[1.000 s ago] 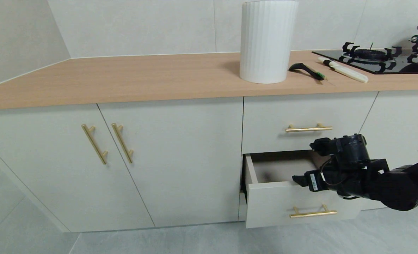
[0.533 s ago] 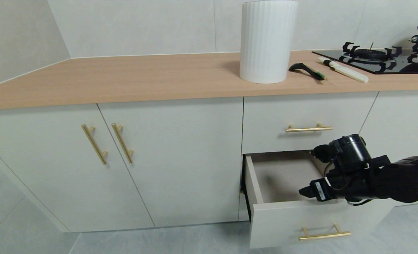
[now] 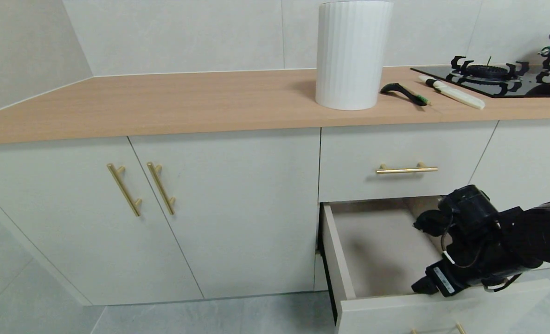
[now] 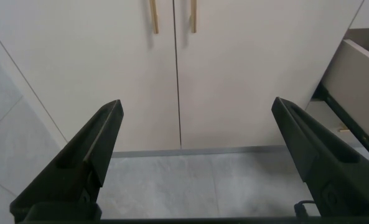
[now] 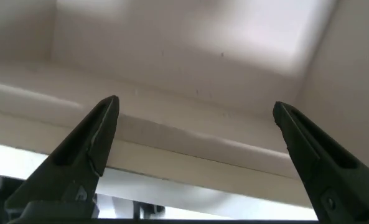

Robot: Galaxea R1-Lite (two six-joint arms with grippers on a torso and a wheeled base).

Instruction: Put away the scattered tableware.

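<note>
Two utensils lie on the wooden counter beside the hob: a black-handled one with a green tip (image 3: 404,93) and a long white one (image 3: 451,92). Below them the second drawer (image 3: 337,260) stands pulled far out, its inside bare. My right gripper (image 3: 415,258) hangs over the drawer's front right corner, open, its fingers spread wide with nothing between them. In the right wrist view the right gripper (image 5: 193,143) looks past the front panel's top edge (image 5: 172,146) into the drawer. My left gripper (image 4: 196,162) is open, held low in front of the double cabinet doors (image 4: 172,62).
A tall white ribbed canister (image 3: 351,53) stands on the counter left of the utensils. A black gas hob (image 3: 493,74) sits at the far right. The top drawer (image 3: 405,157) is closed. The counter's left half is bare wood. Grey tiled floor lies below.
The drawer has slid much farther out toward me. My right gripper has moved down and back along with its front panel.
</note>
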